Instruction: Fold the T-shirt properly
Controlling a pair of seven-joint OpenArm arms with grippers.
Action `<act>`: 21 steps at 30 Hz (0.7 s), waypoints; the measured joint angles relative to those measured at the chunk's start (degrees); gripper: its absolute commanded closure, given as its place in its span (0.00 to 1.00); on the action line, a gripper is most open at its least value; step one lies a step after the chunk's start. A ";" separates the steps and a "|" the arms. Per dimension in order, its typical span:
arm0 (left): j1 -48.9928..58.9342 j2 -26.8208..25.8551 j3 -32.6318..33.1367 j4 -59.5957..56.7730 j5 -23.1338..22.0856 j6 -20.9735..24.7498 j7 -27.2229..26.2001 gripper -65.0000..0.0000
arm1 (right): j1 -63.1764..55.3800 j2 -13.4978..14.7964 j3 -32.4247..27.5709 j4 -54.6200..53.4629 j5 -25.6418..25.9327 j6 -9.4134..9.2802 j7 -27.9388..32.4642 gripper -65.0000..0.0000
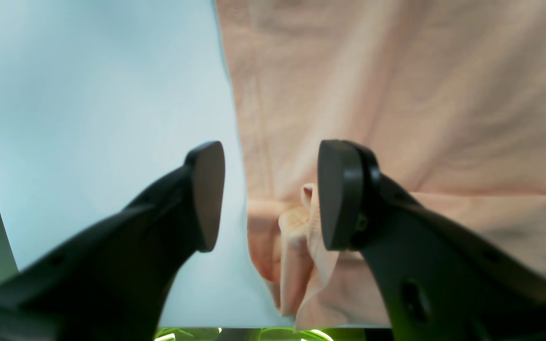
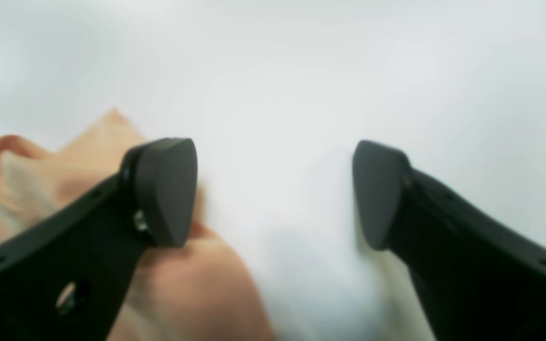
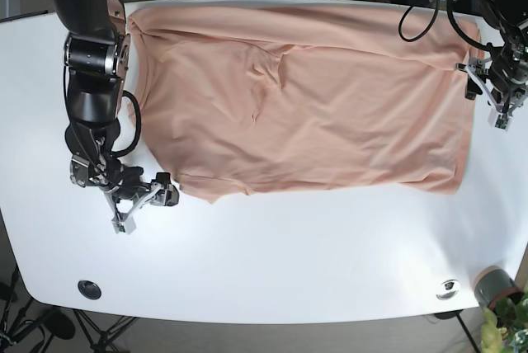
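White table [image 3: 272, 270] fills the base view, with the peach T-shirt [image 3: 305, 97] spread wrinkly across its far half. Only that view shows the whole layout; the wrist cams are just close-ups. The left gripper [image 1: 270, 194] sits partly open over the shirt's edge, holding nothing, one finger above a bunched fold. The right gripper [image 2: 273, 194] is spread wide and empty, beside soft blurry fabric.
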State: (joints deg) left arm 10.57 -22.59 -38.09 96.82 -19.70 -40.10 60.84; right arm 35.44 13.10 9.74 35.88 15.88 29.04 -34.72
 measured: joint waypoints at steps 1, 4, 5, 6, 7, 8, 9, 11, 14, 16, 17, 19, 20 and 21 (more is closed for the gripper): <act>0.02 0.00 0.00 0.00 -0.02 0.00 -0.04 0.55 | 0.00 -0.31 0.02 0.00 0.00 -0.04 -0.02 0.26; 0.02 -0.07 0.00 0.00 0.00 0.00 -0.02 0.55 | -0.11 -1.03 0.04 0.00 0.26 -0.04 0.04 0.26; 0.00 -0.02 0.00 0.00 0.00 0.00 -0.02 0.55 | -0.24 -1.20 0.04 0.02 0.44 -0.04 -0.13 0.26; -0.02 -0.02 0.00 0.00 -0.02 0.00 -0.04 0.55 | -0.26 -1.36 0.04 0.04 0.50 0.04 -0.07 0.26; -0.02 0.00 0.00 0.00 -0.02 0.00 -0.04 0.55 | -0.39 -1.51 0.07 0.04 0.92 0.50 -0.20 0.26; -0.02 -0.02 0.00 0.00 0.00 0.00 -0.04 0.55 | -0.46 -1.92 0.09 0.04 0.85 0.61 -0.22 0.26; -0.04 -0.04 0.00 -0.02 0.00 0.00 -0.02 0.55 | -0.50 -2.21 0.20 0.07 0.87 0.61 -0.26 0.26; -0.07 -0.04 0.00 -0.02 0.00 0.00 -0.04 0.55 | -0.50 -2.95 0.22 0.20 0.87 0.52 -0.20 0.29; -0.07 0.00 0.00 -0.02 -0.02 0.00 -0.04 0.55 | -0.79 -3.93 0.13 0.22 0.92 0.59 -0.24 0.43; -0.04 -0.04 0.00 -0.02 0.02 0.00 -0.02 0.55 | -1.31 -4.42 0.11 0.35 0.94 0.70 -0.44 0.54; -0.07 -0.11 0.00 -0.02 0.02 0.00 -0.02 0.55 | -1.68 -4.79 0.17 0.37 1.38 0.81 0.24 0.58; -0.09 -0.15 0.00 -0.02 -0.02 0.00 -0.09 0.55 | -2.01 -5.16 0.15 0.42 1.97 0.94 0.07 0.57; -0.09 -0.15 0.00 -0.07 0.00 0.00 -0.17 0.55 | -2.12 -5.29 0.15 0.42 1.95 1.03 0.13 0.56; -0.11 -0.13 0.00 -0.37 -0.02 0.00 -0.22 0.55 | -2.25 -5.42 0.15 0.44 1.95 1.03 0.09 0.55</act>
State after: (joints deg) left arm 10.46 -22.72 -38.09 96.44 -19.73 -40.10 60.62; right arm 33.19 7.68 9.89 36.32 17.82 30.06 -34.63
